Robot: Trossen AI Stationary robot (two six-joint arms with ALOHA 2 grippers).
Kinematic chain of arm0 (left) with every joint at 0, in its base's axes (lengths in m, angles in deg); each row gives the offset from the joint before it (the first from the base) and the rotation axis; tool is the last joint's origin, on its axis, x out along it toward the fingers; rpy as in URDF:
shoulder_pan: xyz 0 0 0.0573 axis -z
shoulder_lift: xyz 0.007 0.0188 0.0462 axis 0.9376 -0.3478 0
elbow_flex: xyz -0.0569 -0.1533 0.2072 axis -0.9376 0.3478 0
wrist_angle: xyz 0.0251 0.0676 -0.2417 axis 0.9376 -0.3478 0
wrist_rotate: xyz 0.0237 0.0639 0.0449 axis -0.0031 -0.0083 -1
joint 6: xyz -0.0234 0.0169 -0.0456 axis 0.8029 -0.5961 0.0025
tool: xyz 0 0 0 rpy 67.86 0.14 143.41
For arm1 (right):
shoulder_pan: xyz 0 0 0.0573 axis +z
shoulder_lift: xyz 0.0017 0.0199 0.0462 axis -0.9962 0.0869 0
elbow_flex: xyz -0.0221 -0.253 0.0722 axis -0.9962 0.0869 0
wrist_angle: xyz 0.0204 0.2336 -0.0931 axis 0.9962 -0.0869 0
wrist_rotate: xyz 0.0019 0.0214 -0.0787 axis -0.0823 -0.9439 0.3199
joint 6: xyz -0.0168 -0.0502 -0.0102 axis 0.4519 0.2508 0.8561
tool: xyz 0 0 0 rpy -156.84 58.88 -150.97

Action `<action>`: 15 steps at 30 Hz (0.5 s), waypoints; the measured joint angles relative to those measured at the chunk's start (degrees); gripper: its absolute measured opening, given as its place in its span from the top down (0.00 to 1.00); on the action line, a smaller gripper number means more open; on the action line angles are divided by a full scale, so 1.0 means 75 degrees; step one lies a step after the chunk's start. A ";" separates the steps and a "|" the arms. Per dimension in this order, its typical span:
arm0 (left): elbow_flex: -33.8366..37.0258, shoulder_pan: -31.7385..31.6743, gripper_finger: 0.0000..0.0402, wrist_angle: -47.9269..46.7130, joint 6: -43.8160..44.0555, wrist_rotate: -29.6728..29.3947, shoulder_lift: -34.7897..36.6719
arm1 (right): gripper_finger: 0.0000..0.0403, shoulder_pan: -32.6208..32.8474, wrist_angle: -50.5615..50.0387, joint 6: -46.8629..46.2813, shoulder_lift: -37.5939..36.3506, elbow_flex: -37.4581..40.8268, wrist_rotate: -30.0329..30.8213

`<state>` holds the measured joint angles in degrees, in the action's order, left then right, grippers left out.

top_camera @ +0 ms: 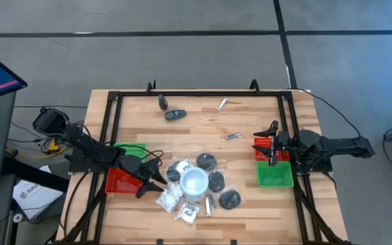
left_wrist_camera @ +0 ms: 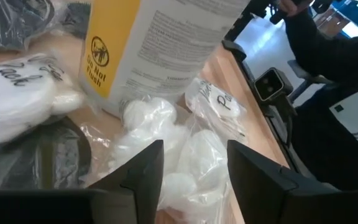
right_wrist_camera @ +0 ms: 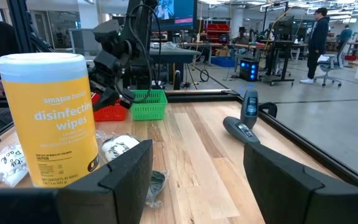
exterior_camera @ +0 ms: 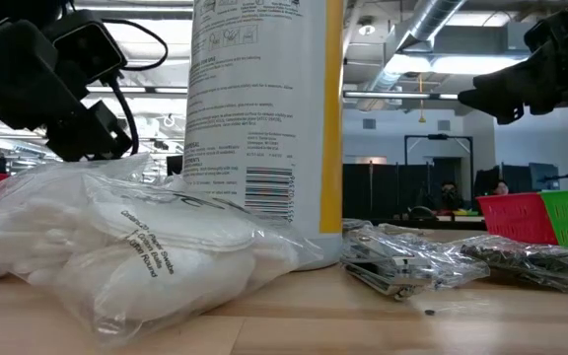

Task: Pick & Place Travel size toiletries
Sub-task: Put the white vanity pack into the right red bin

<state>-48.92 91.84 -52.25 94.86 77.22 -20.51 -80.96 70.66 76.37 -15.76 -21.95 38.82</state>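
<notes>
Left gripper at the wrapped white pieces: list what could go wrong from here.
1. The left gripper is open over a clear bag of white pieces; the slick wrapper may slip out, or the fingers may catch two overlapping bags.
2. The tall disinfecting wipes canister stands right beside that bag; a nudge could tip it onto the black discs.
3. The right gripper waits open over its red and green trays, so little risk there.

Yellow canister (right_wrist_camera: 50, 118) reading "disinfecting wipes", pictogram with "Do Not Flush"
</notes>
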 joint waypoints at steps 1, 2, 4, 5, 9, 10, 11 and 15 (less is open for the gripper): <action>0.0000 0.0000 0.56 0.0005 -0.0001 -0.0002 0.0001 | 0.41 0.0000 0.0000 0.0000 0.0000 0.0000 0.0000; 0.0000 0.0000 0.55 -0.0005 -0.0007 -0.0002 0.0001 | 0.41 0.0000 0.0000 0.0000 0.0000 0.0000 0.0000; 0.0000 0.0000 0.54 -0.0008 -0.0007 -0.0002 0.0001 | 0.41 0.0000 0.0000 0.0000 0.0000 0.0000 0.0000; 0.0000 0.0000 0.53 -0.0066 -0.0007 -0.0002 0.0004 | 0.41 0.0000 0.0000 0.0000 0.0000 0.0000 0.0000; 0.0012 -0.0015 0.52 -0.0557 0.0032 -0.0046 0.0004 | 0.41 0.0000 -0.0003 0.0000 0.0000 0.0000 0.0000; 0.0012 -0.0015 0.51 -0.0561 0.0042 -0.0057 0.0004 | 0.41 0.0000 -0.0003 0.0000 0.0000 0.0000 0.0000; 0.0012 -0.0016 0.51 -0.0552 0.0055 -0.0057 0.0004 | 0.41 0.0000 -0.0003 0.0000 0.0000 0.0000 0.0000; 0.0012 -0.0017 0.51 -0.0538 0.0182 -0.0057 0.0004 | 0.41 0.0000 -0.0003 0.0000 0.0000 0.0000 0.0000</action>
<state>-48.84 91.71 -56.29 96.23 76.79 -20.49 -80.96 70.64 76.37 -15.76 -21.95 38.82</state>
